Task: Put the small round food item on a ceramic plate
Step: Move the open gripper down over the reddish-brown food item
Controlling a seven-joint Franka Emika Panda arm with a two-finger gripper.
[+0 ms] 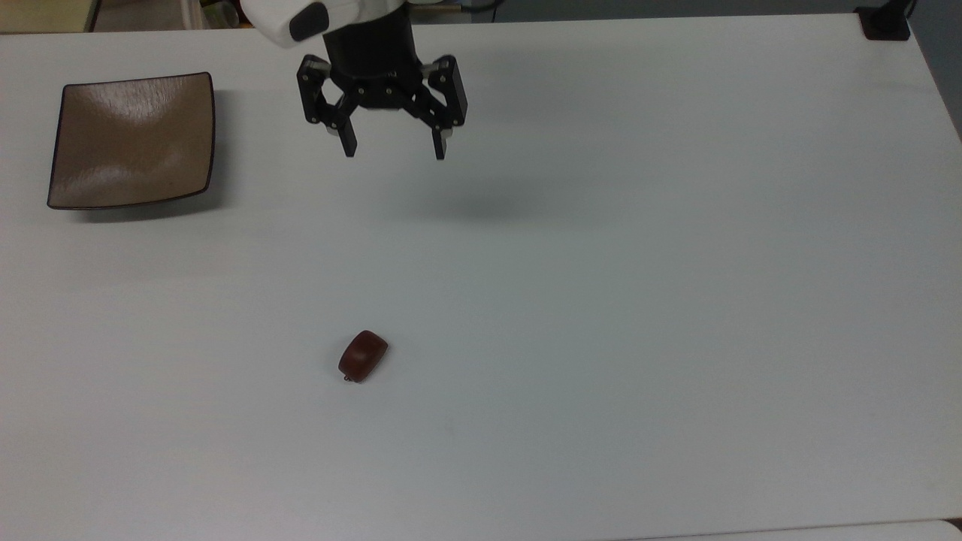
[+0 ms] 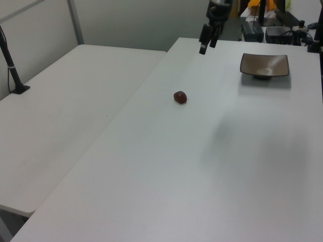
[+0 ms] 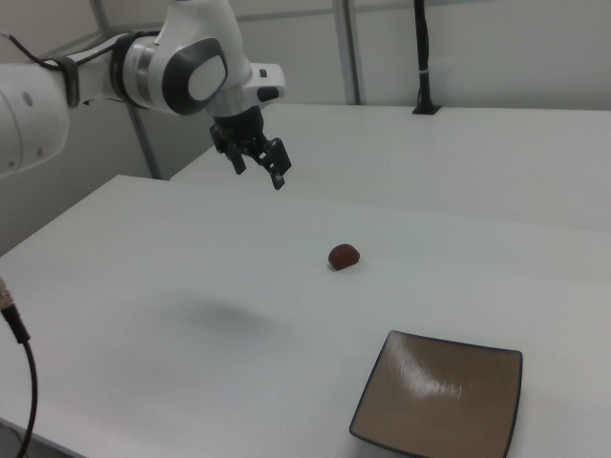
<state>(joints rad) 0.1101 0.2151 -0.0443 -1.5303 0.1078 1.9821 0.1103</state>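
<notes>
White desk (image 1: 639,300) carries everything. Small round food item (image 1: 362,355), dark reddish-brown, lies lower centre-left of top view, alone on desk, well apart from plate. Square tan plate (image 1: 131,140) with dark rim sits upper left of top view, nothing on it. Black gripper (image 1: 393,152) hangs above desk at upper centre of top view, fingers (image 1: 348,140) spread wide, grasping nothing.

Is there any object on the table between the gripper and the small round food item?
No. In the top view, only bare white table lies between the open gripper and the small round food item.
</notes>
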